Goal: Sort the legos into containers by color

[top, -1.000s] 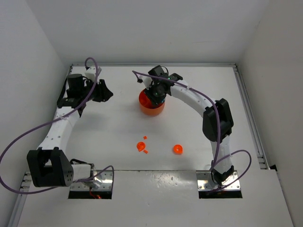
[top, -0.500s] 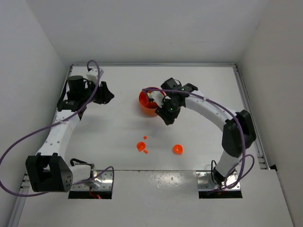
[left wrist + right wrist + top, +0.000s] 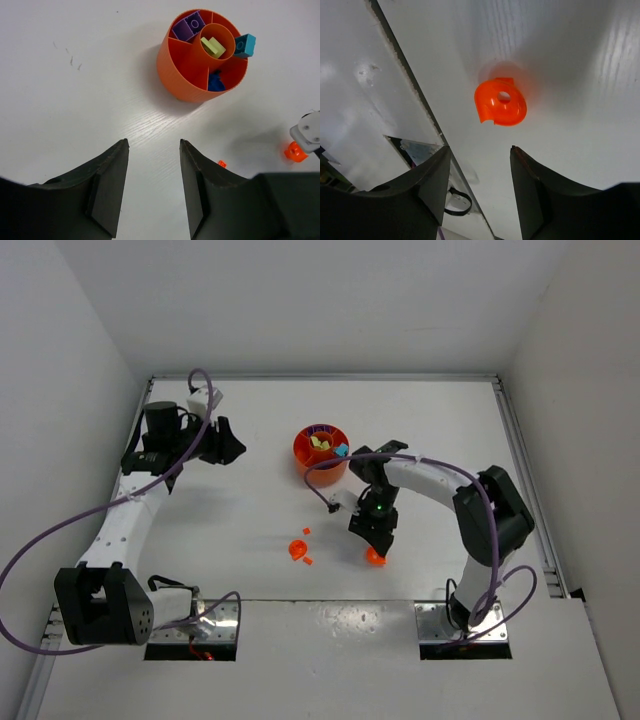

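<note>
Well, I saw the right gripper [image 3: 479,150] spread wide over a round orange piece [image 3: 500,102] by the desk's [image 3: 250,510] near edge, left gripper [image 3: 152,142] open over bare table.

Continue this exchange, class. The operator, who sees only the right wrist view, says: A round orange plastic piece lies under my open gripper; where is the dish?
Observer: In the top view the round orange plastic dish stands beyond the right gripper, toward the far side and to its left.
Operator: Any other loose pieces?
Observer: A second round orange piece and two tiny orange bits lie left of yours.
Operator: Is everything in the dish sorted?
Observer: Not quite: a cyan brick rests on the dish's rim, not inside a compartment.
</note>
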Tool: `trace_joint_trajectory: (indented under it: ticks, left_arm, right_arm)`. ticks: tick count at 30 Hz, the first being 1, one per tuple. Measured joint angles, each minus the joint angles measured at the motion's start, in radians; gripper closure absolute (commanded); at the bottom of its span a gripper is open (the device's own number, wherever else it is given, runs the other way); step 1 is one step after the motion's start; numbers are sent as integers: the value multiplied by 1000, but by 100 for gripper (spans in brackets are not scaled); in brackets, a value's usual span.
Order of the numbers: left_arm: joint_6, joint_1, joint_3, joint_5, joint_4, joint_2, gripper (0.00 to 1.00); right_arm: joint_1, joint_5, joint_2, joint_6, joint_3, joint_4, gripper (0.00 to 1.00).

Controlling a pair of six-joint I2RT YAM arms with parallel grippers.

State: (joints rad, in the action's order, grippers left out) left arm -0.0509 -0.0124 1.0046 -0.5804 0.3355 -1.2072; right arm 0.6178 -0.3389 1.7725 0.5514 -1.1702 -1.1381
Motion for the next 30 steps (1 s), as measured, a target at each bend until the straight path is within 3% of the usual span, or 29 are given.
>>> trace_joint_trajectory:
  ticks: [22, 25, 28, 30]
  left_arm:
    - [20, 0, 0, 1, 23, -2, 49]
    - [20, 0, 0, 1, 24, -6, 49]
    - [20, 0, 0, 1, 24, -7, 49]
    - [20, 0, 0, 2, 25, -7, 49]
  right_arm:
    - [-10, -8, 166, -27, 7, 141, 51]
    - [-10, -5, 180, -29, 6, 144, 55]
    - [-10, -5, 188, -29, 6, 144, 70]
    - [-10, -4, 193, -29, 5, 145, 86]
